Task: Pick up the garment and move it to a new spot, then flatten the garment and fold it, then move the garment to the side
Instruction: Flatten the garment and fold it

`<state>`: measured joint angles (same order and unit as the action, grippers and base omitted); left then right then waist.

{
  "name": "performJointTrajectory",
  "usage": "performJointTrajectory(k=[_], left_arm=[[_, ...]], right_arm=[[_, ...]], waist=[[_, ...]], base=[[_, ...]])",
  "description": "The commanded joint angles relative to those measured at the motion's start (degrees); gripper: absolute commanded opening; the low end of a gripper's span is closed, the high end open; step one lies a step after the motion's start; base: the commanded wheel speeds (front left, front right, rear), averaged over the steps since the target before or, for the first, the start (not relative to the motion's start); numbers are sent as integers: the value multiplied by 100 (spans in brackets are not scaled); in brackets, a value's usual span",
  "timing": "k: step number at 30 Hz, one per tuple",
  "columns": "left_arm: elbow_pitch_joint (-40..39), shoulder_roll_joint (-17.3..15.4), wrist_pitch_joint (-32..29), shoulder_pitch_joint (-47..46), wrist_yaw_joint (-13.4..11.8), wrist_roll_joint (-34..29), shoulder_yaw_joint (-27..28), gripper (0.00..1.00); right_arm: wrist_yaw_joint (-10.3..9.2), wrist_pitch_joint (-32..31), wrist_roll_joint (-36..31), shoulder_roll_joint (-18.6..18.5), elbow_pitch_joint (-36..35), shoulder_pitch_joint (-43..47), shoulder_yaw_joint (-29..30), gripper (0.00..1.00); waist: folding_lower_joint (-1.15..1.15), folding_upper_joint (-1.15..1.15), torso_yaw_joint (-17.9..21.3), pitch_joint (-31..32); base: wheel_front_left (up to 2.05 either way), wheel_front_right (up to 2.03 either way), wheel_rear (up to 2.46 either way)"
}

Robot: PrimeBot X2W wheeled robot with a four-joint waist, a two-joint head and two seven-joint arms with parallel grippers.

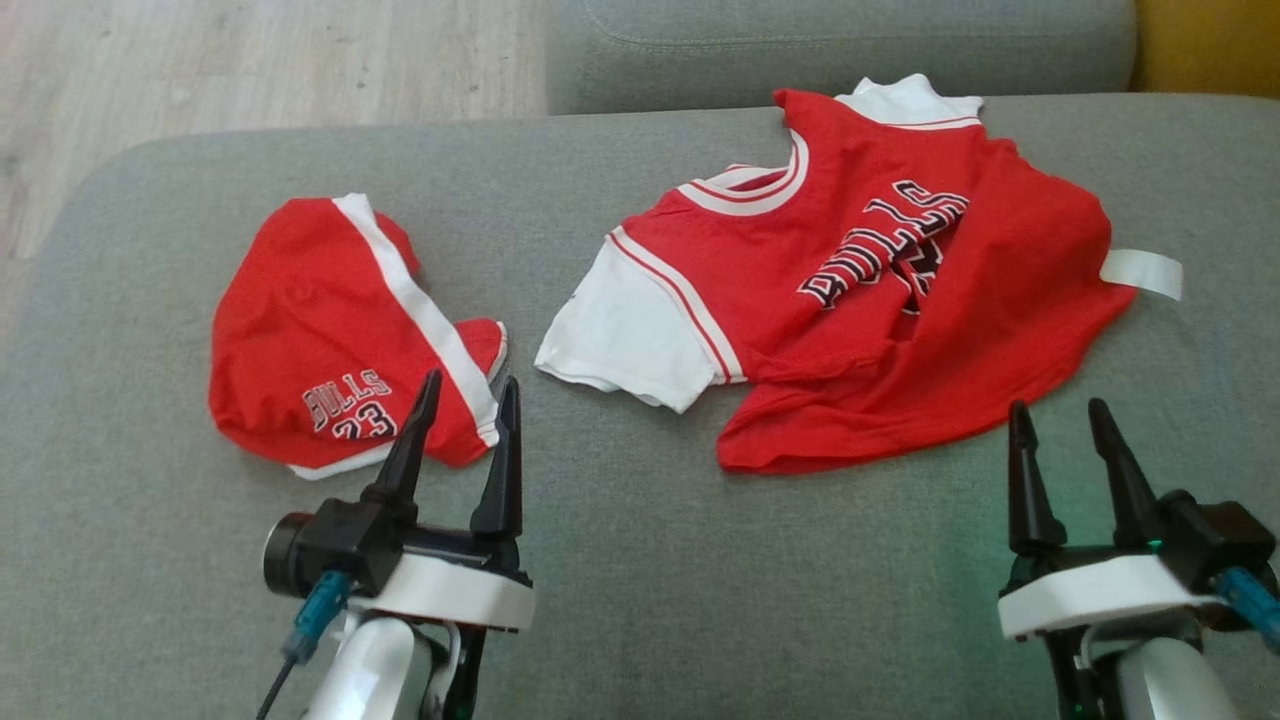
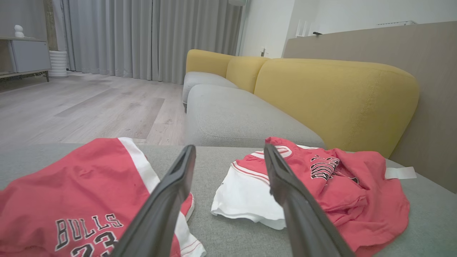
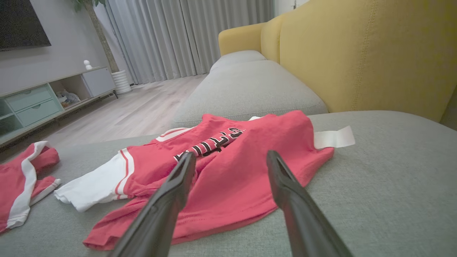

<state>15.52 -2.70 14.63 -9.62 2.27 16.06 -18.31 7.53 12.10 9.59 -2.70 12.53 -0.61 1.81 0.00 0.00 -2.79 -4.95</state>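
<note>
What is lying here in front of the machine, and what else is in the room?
Shirt: one, red with white sleeves, crumpled on the sofa, right side.
Shorts: one pair, red with white stripe, on the sofa, left side.
Tag: one, white, at the shirt's right edge.
Sofa: one, grey seat, yellow back, under the clothes.
Floor: pale wood, beyond the sofa.
Curtains: grey, far wall.
Cabinet: one, pale, against the wall.
Left gripper: one, dark, open, by the shorts.
Right gripper: one, dark, open, by the shirt's hem.

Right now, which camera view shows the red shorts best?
Head view: the red shorts lie almost whole from above, white stripe and BULLS 23 print clear. The left wrist view crops them at its edges, behind a left pincer finger; the right wrist view catches part at its left edge.
</note>
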Motion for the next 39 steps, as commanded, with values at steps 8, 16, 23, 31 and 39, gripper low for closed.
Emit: performJointTrajectory(k=[8,16,23,31,39], left_arm=[[-152,-19,37,-186,9,-21,79,100],[-177,-19,37,-278,-36,58,-69,100],[-183,-18,37,-441,-72,107,-205,100],[-269,-18,37,-530,-115,169,-263,100],[-229,-18,37,-486,-132,121,-144,100]], right_arm=[[-4,-142,-150,-19,-406,-184,-571,100],[-4,-867,-548,-18,-12,-454,-1542,100],[-4,-1217,-939,-18,781,-858,-1841,100],[-4,-1337,-991,-18,1395,-1185,-1803,100],[-4,-1449,-1177,-18,1727,-1237,-1736,0]], waist=[[0,0,-234,-53],[0,0,-569,-277],[0,0,-857,-495],[0,0,-1018,-643],[0,0,-810,-486]], base=[[0,0,0],[0,0,0],[0,0,0],[0,0,0],[0,0,0]])
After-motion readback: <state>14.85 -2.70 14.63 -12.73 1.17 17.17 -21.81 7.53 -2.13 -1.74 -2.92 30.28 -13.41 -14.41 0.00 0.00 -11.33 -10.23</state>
